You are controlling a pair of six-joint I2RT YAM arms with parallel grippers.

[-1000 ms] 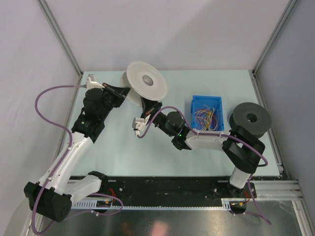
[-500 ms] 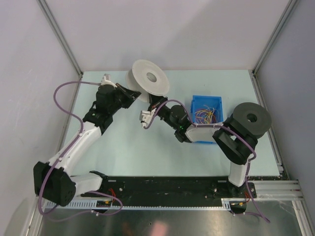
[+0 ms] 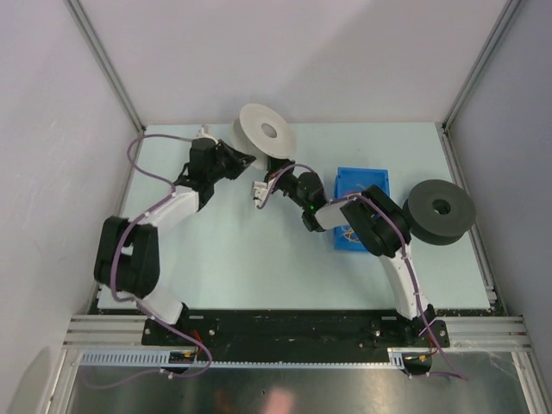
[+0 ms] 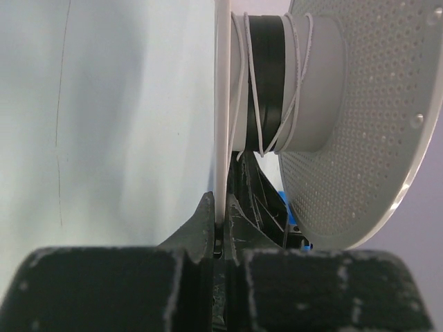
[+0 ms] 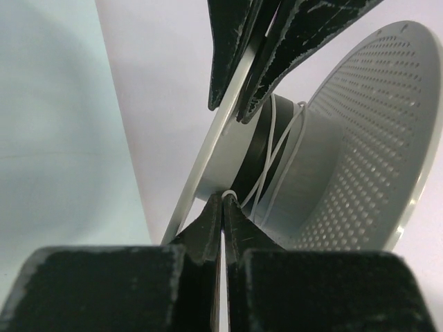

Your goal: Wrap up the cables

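1. Well, my left pincer (image 4: pixel 220 223) is squeezed on the thin rim of the white spool (image 4: pixel 367 124), far middle of the table (image 3: pixel 250 267).
2. My right pincer (image 5: pixel 221 207) is pinched shut on a thin white string (image 5: pixel 266 162).
3. A few loose turns sit on the smooth hub; one spool side has tiny holes.
4. The bendy cables (image 3: pixel 350 233) lie in the blue bin (image 3: pixel 362 178), right side, not wrapped yet.

Top external camera looks steeply down from above and behind the near edge of the table (image 3: pixel 241 267), distant enough to take in all of it, while both wrist cameras look at very close range at the white spool (image 3: pixel 266 136) and white cord (image 4: pixel 252 90), upper centre overhead.
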